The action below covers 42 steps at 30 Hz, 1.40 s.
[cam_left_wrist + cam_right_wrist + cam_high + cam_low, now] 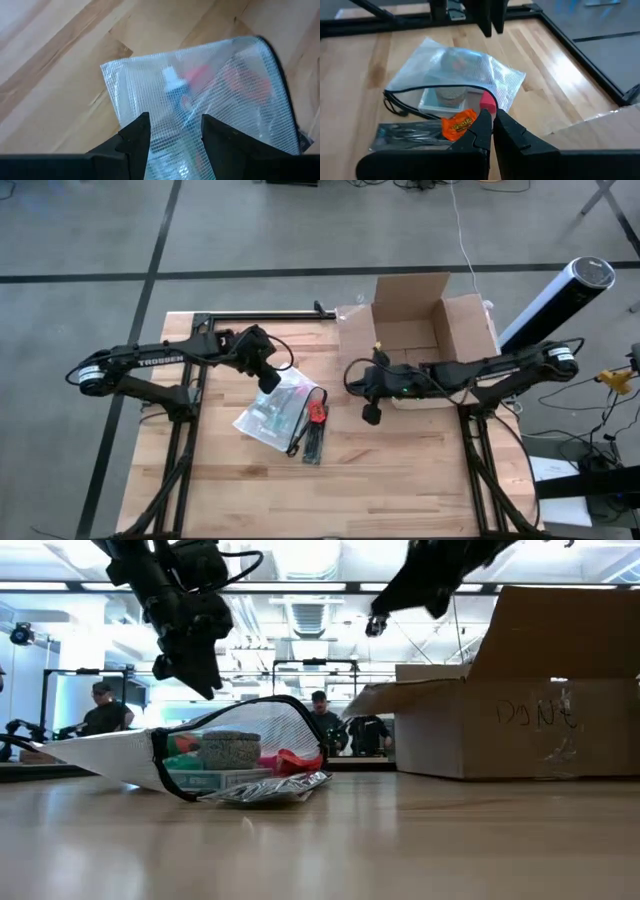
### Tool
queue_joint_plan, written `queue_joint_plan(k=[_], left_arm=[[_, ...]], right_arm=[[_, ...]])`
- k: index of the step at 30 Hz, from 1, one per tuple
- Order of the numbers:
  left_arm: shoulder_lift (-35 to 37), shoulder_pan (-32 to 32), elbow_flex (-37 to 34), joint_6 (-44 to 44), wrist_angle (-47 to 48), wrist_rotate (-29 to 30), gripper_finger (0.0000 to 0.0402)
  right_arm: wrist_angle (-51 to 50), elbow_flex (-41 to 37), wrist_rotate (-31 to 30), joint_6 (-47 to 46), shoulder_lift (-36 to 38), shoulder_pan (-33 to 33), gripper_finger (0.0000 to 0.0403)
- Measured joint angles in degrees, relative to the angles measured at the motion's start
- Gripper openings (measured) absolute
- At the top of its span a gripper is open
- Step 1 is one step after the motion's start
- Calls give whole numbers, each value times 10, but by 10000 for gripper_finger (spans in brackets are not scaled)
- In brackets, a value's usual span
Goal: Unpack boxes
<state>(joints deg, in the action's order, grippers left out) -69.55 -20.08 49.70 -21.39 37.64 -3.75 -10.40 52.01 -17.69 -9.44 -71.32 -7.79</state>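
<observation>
The brown cardboard box (420, 330) stands open at the table's far right, flaps up (520, 710). A translucent mesh zip pouch (272, 412) lies on the wood left of centre, with small packets inside (230, 745). My left gripper (268, 383) hangs just above the pouch's far end, pointing steeply down. Its fingers are open, and the pouch (210, 80) shows through the gap (175, 135). My right gripper (371, 416) is raised between pouch and box, shut with nothing in it (492, 122).
A dark flat packet (312, 445) lies just right of the pouch. An orange candy wrapper (460, 122) sits at the pouch's opening. A white cylinder (555, 300) leans beyond the right edge. Bare wood (330, 500) spreads toward the near edge.
</observation>
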Motion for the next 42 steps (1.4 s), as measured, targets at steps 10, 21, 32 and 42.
queue_joint_plan(k=[10, 21, 32, 42], left_arm=[[20, 0, -15, 15, -3, -14, 158], [60, 0, -15, 28, -121, -18, 159], [60, 0, -15, 31, -206, -18, 186], [61, 0, -15, 31, -210, -18, 191]], right_arm=[[-145, 17, -39, -123, 30, -37, 0], [-353, 110, -137, -202, 34, 14, 1], [-382, 142, 61, -241, 13, 188, 149], [-371, 141, 124, -229, -85, 270, 258]])
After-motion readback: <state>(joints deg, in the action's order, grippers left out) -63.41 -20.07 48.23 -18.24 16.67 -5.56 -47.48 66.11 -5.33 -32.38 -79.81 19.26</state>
